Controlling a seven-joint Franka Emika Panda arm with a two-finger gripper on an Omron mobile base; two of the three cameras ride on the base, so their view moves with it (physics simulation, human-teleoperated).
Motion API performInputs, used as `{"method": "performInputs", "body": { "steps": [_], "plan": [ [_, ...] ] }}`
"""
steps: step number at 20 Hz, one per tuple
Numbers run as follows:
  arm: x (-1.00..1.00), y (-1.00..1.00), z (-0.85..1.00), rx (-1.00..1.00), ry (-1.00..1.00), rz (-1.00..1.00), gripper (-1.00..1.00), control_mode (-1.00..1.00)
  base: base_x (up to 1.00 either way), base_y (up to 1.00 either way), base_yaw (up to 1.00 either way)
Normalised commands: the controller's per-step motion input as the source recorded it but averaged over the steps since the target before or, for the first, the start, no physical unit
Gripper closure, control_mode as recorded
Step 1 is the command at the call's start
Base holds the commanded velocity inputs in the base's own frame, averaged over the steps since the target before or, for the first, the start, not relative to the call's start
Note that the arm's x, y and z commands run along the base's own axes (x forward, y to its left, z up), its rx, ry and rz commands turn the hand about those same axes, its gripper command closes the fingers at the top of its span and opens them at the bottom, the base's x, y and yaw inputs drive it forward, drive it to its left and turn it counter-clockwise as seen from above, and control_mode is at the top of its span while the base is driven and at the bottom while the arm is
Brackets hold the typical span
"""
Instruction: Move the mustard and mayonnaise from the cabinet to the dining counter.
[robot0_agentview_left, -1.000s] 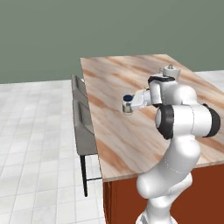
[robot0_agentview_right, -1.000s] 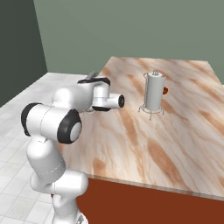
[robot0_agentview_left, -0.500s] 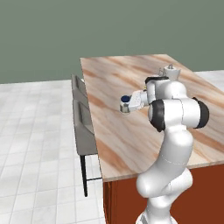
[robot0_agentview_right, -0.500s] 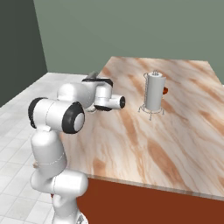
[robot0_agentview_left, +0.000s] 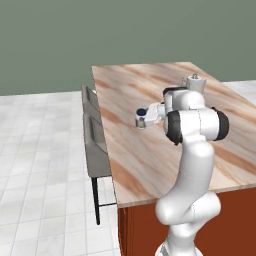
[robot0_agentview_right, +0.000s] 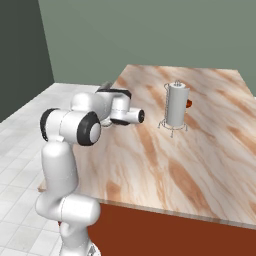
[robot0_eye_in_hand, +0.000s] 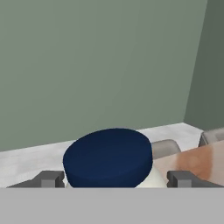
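**Mayonnaise held over the desk, ready to set down**

We see the mayonnaise (robot0_eye_in_hand: 108, 158), its dark blue lid close in the hand view, sitting between the two finger tips of the end effector (robot0_eye_in_hand: 114, 178). The jaws stand wide around the jar's white body, so we judge the end effector to be gripping the mayonnaise rather than merely framing it. In the left base view the jar (robot0_agentview_left: 142, 119) shows at the tip of the arm, over the dining counter (robot0_agentview_left: 130, 150), near the desk's left edge and about halfway along it. We cannot tell whether its base touches the marble or hangs just above.

Further out, a paper-towel roll (robot0_agentview_right: 176, 104) stands on its wire holder toward the far right part of the desk, well apart from the jar. Grey stools (robot0_agentview_left: 95, 145) line the desk's left edge.

We judge the step in hand to be placing the mayonnaise. The next move calls for lowering it upright onto the marble, parting the jaws fully, and backing away without tipping it.
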Motion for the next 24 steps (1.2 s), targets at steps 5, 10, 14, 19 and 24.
{"method": "performInputs", "body": {
  "steps": [5, 10, 14, 19, 24],
  "plan": [
    [0.19, 0.00, -0.11, 0.01, 0.01, 0.00, 1.00, -1.00, 0.00, 0.00, 0.00],
    [0.11, 0.02, -0.21, 0.01, 0.05, 0.00, 1.00, -1.00, 0.00, 0.00, 0.00],
    [0.16, 0.00, -0.19, 0.01, 0.05, 0.00, 1.00, -1.00, 0.00, 0.00, 0.00],
    [0.20, 0.00, -0.14, 0.00, 0.01, 0.00, 1.00, -1.00, 0.00, 0.00, 0.00],
    [0.23, 0.00, -0.13, 0.00, 0.00, 0.00, 1.00, -1.00, 0.00, 0.00, 0.00]
  ]
}}
